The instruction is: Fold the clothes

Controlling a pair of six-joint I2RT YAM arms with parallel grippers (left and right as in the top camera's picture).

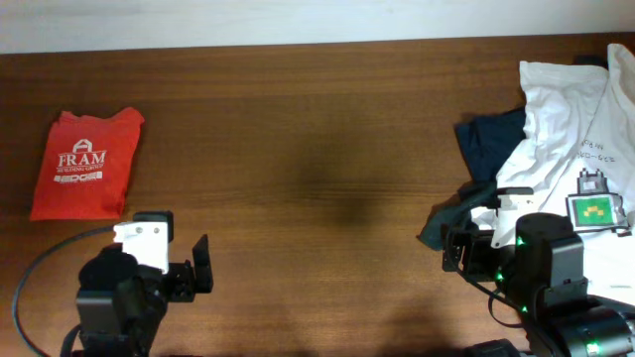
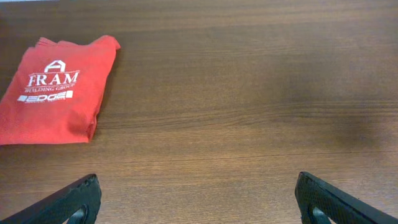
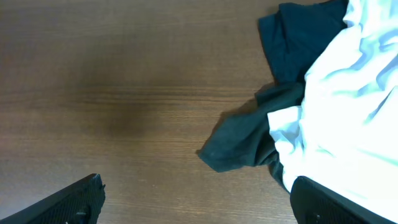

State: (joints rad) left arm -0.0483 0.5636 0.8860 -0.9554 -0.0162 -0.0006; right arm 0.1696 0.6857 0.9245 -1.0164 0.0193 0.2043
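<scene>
- Fingers (image 2: 74,200) of the left gripper (image 2: 198,186) show in the left wrist view as two black tips, one in each bottom corner. The jaws are wide apart and hold nothing. Only the brown wooden table (image 2: 249,93) shows between them.
- In the same view, the orange-red T-shirt with white printed lettering (image 2: 53,93) lies at the top left. It is folded into a neat block and rests flat on the wood with the white words facing up. It is well apart from the gripper.
- In the right wrist view, the right gripper (image 3: 198,186) looks much the same. Two black tips sit in the bottom corners, the jaws are wide apart, and nothing is in them.
- On the right side of that view lies a crumpled white T-shirt (image 3: 354,93). Its lower edge is just beside the finger on that side. A dark navy garment (image 3: 298,43) peeks out from under it at the top. A second dark garment (image 3: 239,143) sticks out lower down onto the bare wood.
- From overhead, the folded orange-red shirt lies at the far left of the table, just beyond the left arm. The pile of white and dark clothes lies at the far right, well apart from it. The right gripper sits at the near edge of the pile. The white T-shirt has a small green square graphic (image 1: 592,210) close to that arm.
</scene>
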